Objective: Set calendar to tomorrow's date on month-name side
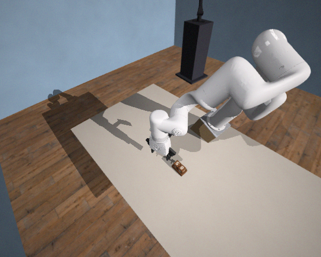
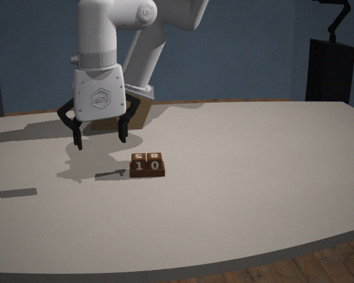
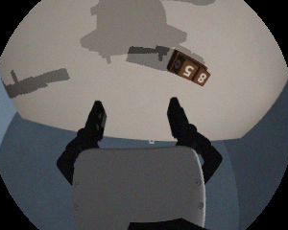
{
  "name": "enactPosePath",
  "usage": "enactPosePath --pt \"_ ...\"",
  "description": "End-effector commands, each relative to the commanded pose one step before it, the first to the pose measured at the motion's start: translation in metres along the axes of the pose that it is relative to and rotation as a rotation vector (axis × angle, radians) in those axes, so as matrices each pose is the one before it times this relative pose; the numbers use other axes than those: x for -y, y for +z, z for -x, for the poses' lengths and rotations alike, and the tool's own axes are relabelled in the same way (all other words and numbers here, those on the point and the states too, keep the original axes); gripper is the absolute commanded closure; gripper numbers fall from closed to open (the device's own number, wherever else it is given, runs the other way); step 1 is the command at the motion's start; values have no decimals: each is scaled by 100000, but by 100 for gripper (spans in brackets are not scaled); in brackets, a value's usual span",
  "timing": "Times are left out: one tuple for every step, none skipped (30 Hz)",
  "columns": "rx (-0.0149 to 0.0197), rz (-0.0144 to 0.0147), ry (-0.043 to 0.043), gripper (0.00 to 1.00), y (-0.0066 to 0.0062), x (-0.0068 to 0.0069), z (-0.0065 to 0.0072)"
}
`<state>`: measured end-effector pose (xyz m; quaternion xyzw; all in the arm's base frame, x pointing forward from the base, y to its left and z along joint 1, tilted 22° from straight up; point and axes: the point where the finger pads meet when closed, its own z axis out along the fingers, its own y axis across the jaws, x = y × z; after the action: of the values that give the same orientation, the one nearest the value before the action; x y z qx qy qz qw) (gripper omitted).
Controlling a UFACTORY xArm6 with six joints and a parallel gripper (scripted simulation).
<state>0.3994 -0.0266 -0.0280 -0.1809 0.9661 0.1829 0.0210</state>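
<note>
Pincer (image 2: pixel 100 138) hangs wide apart, empty, above the desk (image 2: pixel 232 183), beside the tray (image 2: pixel 147 172). Both cubes (image 2: pixel 146 161) sit inside, reading 10. Recommend centring over the right cube, descending squarely before closing.

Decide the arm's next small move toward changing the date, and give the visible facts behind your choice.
Probably shift the open, empty gripper sideways until it hangs over the right cube. It hovers above the table, beside the tray; the front reads 10, so likely only that 0 needs changing.
</note>
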Motion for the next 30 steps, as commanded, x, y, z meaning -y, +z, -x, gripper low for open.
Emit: enactPosePath --pt "1700 -186 -15847 0 -389 -1096 -42" --pt "-1 -2 -5083 0 -67 -388 -16" --pt "0 -1 -3707 0 -48 -282 -1" --pt "0 0 -247 0 -3 -19 1" --pt "0 0 -7201 0 -89 -547 12" --pt "0 0 -1836 0 -22 -139 12" --pt "1 2 -5177 0 -61 -390 36" --pt "1 2 -3660 0 -42 -274 37" --pt "0 0 -118 0 -1 -9 1" --pt "0 0 0 0 0 0 0" --pt "0 0 0 0 0 0 0" --pt "4 5 -8792 0 -95 -655 101" --pt "4 5 -6012 0 -61 -440 99" --pt "1 1 -1745 0 -17 -126 35" --pt "1 1 -793 0 -8 -57 17" --pt "5 5 -5661 0 -54 -406 119" --pt "3 3 -2573 0 -24 -182 63" --pt "6 5 -5027 0 -44 -352 127" --pt "4 3 -2820 0 -24 -194 79" --pt "7 5 -4506 0 -37 -307 132" --pt "5 3 -2889 0 -23 -193 91" --pt "8 5 -4626 0 -35 -306 152" --pt "4 3 -2259 0 -16 -146 80" --pt "11 6 -5138 0 -36 -330 185" --pt "3 1 -1186 0 -8 -74 46" --pt "14 7 -5722 0 -37 -357 222" --pt "0 0 0 0 0 0 0" --pt "0 0 0 0 0 0 0" --pt "13 6 -5088 0 -30 -307 210" --pt "13 5 -4434 0 -25 -260 192"
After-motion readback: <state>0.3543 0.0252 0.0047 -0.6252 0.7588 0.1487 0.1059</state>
